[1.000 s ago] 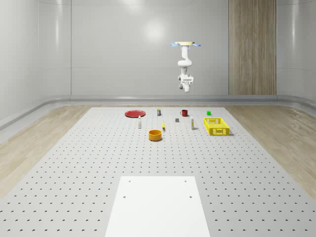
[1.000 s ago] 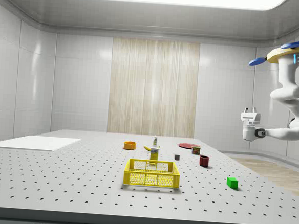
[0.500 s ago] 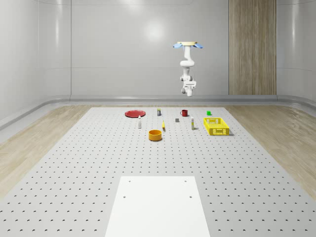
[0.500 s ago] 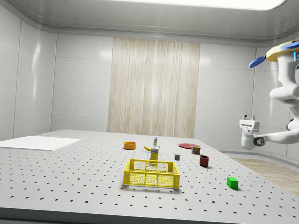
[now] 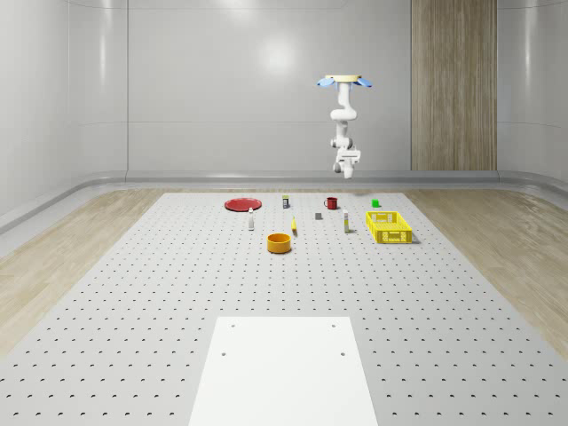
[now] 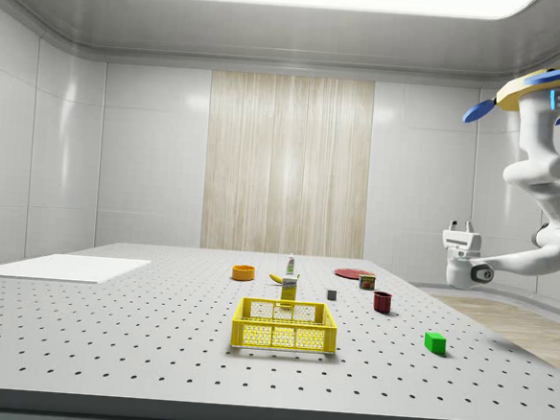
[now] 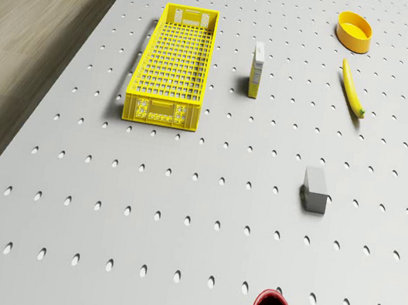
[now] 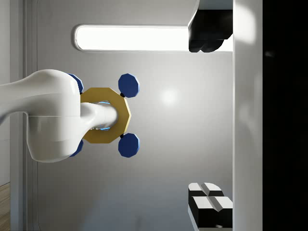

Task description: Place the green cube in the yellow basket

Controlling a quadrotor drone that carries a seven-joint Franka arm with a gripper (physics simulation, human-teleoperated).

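The drone (image 6: pixel 543 89) is hovering high at the side view's right, its fingers (image 8: pixel 209 192) spread wide, holding nothing. The green cube (image 6: pixel 434 342) is sitting low right on the tabletop (image 6: pixel 107 342), apart from the yellow basket (image 6: pixel 284 326); likely light, rigid, best pinched across flat opposite faces

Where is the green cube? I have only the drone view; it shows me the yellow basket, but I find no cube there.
Observer: The green cube lies on the table, apart from the yellow basket, to the side view's right of it.
Operator: Is the gripper close to it?
Observer: No. The gripper hangs well above the table, open and pointing upward.
Operator: And the drone?
Observer: The drone hovers high, further to the side view's right than the cube.
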